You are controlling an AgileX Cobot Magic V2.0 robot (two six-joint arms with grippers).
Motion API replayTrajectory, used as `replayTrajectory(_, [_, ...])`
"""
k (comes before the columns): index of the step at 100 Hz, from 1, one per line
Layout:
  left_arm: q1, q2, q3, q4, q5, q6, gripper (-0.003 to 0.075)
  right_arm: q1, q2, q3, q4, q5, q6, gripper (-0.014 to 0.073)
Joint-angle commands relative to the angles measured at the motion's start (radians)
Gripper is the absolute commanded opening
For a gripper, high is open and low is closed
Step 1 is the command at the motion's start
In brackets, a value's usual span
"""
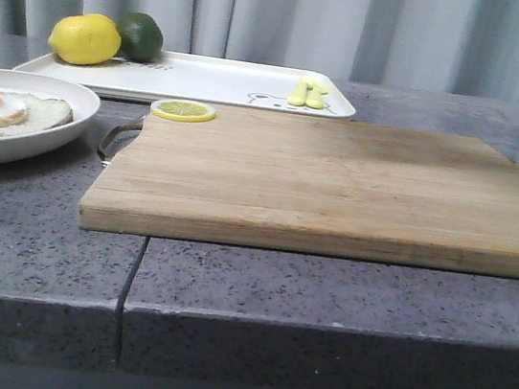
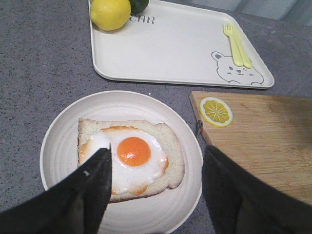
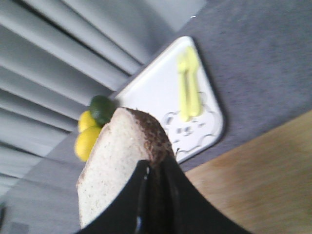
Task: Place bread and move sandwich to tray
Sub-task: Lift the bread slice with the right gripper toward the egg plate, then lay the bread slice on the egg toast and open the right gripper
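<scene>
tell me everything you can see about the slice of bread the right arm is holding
The bread is a thick slice with a pale, finely pored white crumb and a dark brown crust along its edge. It is lifted off the table, tilted, clamped at its lower end by the right gripper. Nothing else touches it. Behind it lie the tray and fruit.

Printed on the tray [image 2: 170, 44], near the lemon [image 2: 110, 13]: dark capitals reading "CAR", with anything before them hidden behind the fruit, so possibly the tail of a longer word. Seen in the left wrist view only; blurred beyond reading in the front view. Nothing else legible anywhere.
</scene>
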Motion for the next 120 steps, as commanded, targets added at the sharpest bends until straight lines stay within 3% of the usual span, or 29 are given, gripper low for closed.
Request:
replayTrajectory(1, [-0.007, 0.0, -0.037, -0.034, -0.062, 0.001, 0.0388, 0.084, 0.0, -0.04, 0.059, -0.161, -0.012, -0.0064])
replayTrajectory(36, [-0.007, 0.0, -0.037, -0.034, -0.062, 0.001, 0.0388, 0.409, 0.18, -0.046, 0.245, -0.467, -0.012, -0.0064])
replayTrajectory(53, [-0.007, 0.0, -0.037, -0.034, -0.062, 0.001, 0.0388, 0.518, 0.303, -0.103, 0.276, -0.536, -0.012, -0.0064])
replayTrajectory(77, [-0.007, 0.0, -0.037, -0.034, -0.062, 0.001, 0.0388, 0.595, 0.448, -0.224, 0.32, -0.58, -0.012, -0.0064])
replayTrajectory(120, [-0.007, 0.0, -0.037, -0.034, -0.062, 0.001, 0.0388, 0.667, 0.595, -0.302, 0.375, -0.604, -0.012, -0.0064])
